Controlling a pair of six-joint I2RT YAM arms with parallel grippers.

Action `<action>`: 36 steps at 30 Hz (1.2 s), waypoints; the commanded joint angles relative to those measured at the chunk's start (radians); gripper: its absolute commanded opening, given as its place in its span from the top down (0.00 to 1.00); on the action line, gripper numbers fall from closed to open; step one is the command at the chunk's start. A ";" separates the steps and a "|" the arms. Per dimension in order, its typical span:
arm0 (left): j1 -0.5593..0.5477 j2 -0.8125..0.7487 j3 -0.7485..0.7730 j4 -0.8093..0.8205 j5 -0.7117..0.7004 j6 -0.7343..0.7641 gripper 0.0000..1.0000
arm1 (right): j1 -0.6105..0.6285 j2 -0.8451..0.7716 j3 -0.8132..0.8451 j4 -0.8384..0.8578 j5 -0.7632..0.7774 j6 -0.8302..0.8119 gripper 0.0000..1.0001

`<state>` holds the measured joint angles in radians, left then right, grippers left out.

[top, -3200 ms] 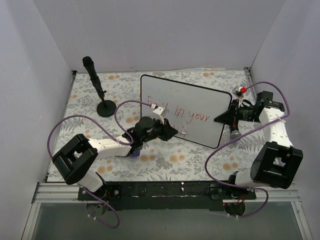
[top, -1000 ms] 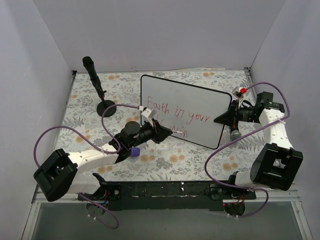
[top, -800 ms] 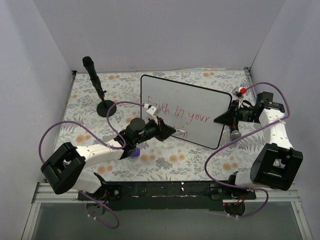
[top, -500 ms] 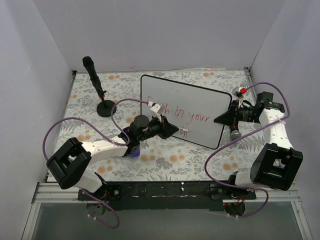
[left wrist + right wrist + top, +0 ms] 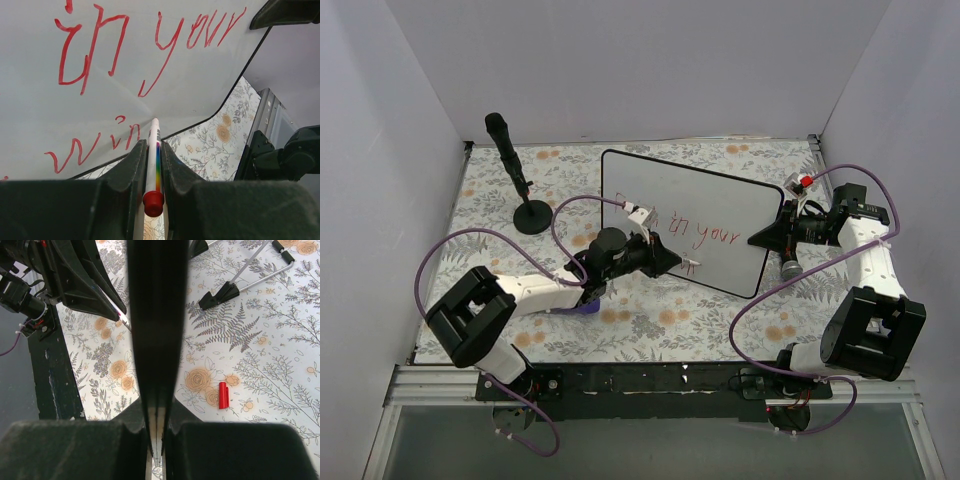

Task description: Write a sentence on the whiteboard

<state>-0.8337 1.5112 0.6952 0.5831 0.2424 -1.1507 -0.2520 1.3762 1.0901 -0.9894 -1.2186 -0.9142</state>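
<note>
**Whiteboard** [image 5: 720, 190]: a large white board in a thin black frame, propped at a tilt on the table [image 5: 720, 320], towards the far middle. Its right edge is clamped by the right end effector [image 5: 762, 236]. In the right wrist view the board is seen edge-on as a dark band [image 5: 155, 315], pinched between the closed fingers [image 5: 156, 435].

**Sentence** [image 5: 710, 234]: red lettering in two lines on the board face. In the left wrist view "in your" [image 5: 90, 55] is read on the upper line and "win" on the lower; the first word is mostly hidden by the arm in the top view.

**Left end effector** [image 5: 672, 262]: closed on the marker [image 5: 153, 165], a white pen with a rainbow stripe and a red rear end. Its tip is set against the board just right of "win".

**Cap** [image 5: 223, 394]: small and red, lying flat on the floral table behind the board.

**Stand** [image 5: 515, 175]: a black rod on a round base, placed at the far left, well apart from the board.
</note>
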 commanded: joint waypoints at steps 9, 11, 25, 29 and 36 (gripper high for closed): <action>-0.005 0.029 0.053 0.007 0.000 0.025 1.00 | 0.010 -0.017 0.002 -0.006 0.073 -0.022 0.99; -0.005 0.029 0.053 0.003 -0.017 0.023 1.00 | 0.010 -0.017 0.001 -0.006 0.071 -0.022 0.99; -0.005 -0.002 0.029 -0.025 -0.089 0.039 1.00 | 0.010 -0.019 0.001 -0.008 0.073 -0.022 0.99; -0.004 -0.009 0.024 -0.029 -0.098 0.042 1.00 | 0.010 -0.019 0.002 -0.006 0.073 -0.022 0.99; -0.004 -0.028 0.012 -0.040 -0.110 0.046 1.00 | 0.010 -0.020 0.002 -0.008 0.073 -0.022 0.99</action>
<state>-0.8417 1.5261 0.7139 0.5640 0.1982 -1.1397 -0.2520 1.3762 1.0901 -0.9863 -1.2182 -0.9188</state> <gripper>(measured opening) 0.109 0.099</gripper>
